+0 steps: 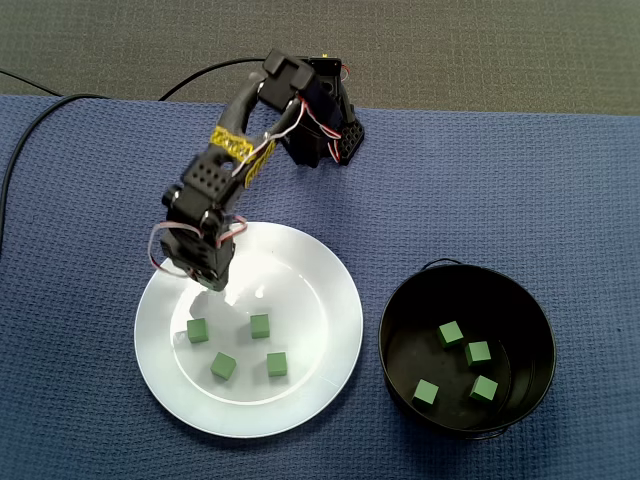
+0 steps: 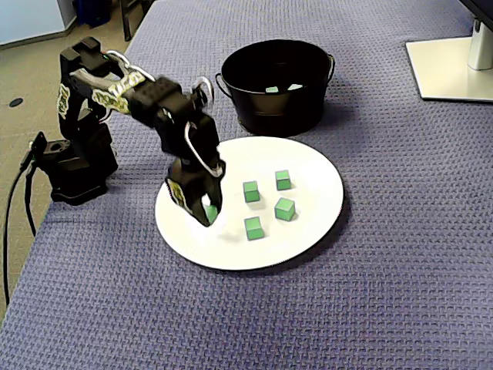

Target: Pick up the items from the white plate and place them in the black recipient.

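A white plate lies on the blue mat with several loose green cubes on it, such as one near the middle. My gripper points down over the plate's edge nearest the arm base and is shut on a further green cube, which shows only as a sliver between the fingers. Whether that cube rests on the plate or hangs just above it is unclear. The black bucket stands beside the plate and holds several green cubes.
The arm's base stands at the mat's edge, with a black cable trailing off it. A white monitor foot sits at the far right in a fixed view. The bucket has a thin wire handle.
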`<state>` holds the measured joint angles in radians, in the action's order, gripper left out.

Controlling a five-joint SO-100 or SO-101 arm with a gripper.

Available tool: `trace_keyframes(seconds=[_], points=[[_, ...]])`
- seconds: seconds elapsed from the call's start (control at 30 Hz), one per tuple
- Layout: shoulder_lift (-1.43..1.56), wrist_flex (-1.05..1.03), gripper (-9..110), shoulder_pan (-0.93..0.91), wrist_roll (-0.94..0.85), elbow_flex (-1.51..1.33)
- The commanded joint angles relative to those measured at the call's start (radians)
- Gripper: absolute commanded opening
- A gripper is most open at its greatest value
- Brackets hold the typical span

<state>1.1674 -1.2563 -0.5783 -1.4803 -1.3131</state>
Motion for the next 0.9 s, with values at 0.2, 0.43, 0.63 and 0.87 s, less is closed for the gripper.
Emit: trace_keyframes(seconds=[0.2,0.43,0.63,0.87], points=[[0.396,-0.058,0,0.086,0.511,0.261],[0.578,0.061,0,0.328,0.905,0.288],[0.531,0.229,0,0.618,1.065,0.336],[0.210,0.327,0,0.848,1.019,0.471]])
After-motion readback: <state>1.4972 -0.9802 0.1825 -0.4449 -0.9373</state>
